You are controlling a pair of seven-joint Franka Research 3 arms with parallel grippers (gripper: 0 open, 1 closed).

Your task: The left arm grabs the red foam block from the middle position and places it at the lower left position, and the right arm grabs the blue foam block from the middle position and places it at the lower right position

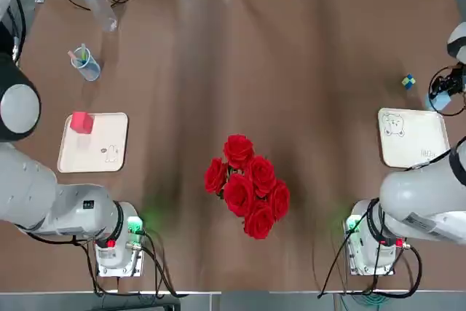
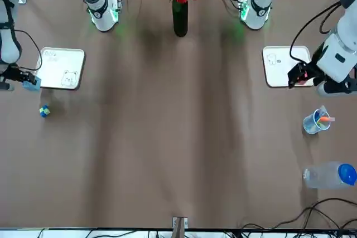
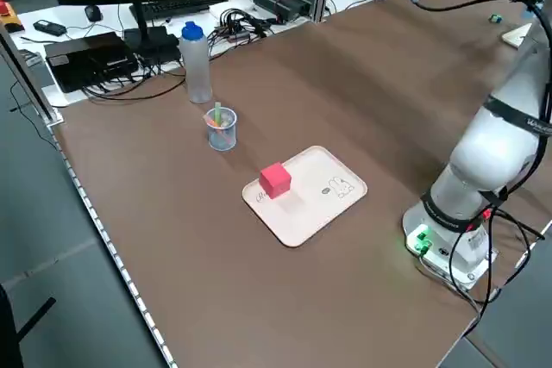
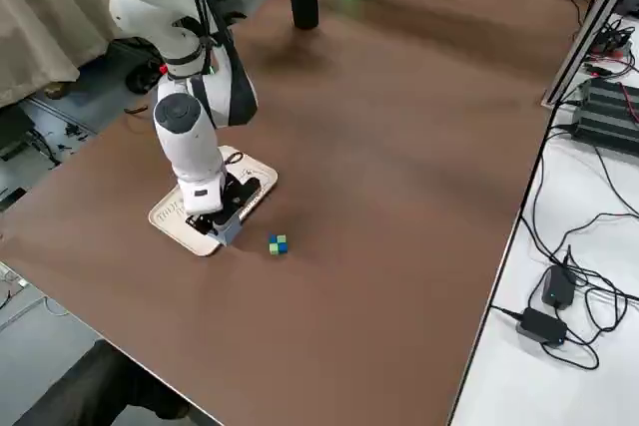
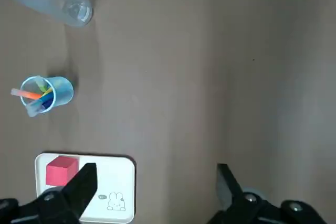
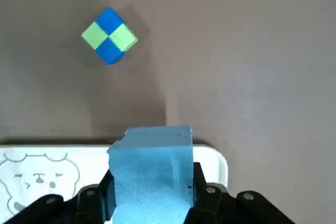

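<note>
The red foam block rests on the far corner of the cream tray at the lower left, also seen as red foam block on tray. My left gripper is open high above that tray's edge, holding nothing. The blue foam block sits between the fingers of my right gripper, which is shut on it. That block is over the far outer corner of the bear-face tray at the lower right. Whether it touches the tray I cannot tell.
A vase of red roses stands in the near middle. A small multicoloured puzzle cube lies just beyond the right tray. A blue cup with pens and a standing water bottle are at the far left. Cables run along the far edge.
</note>
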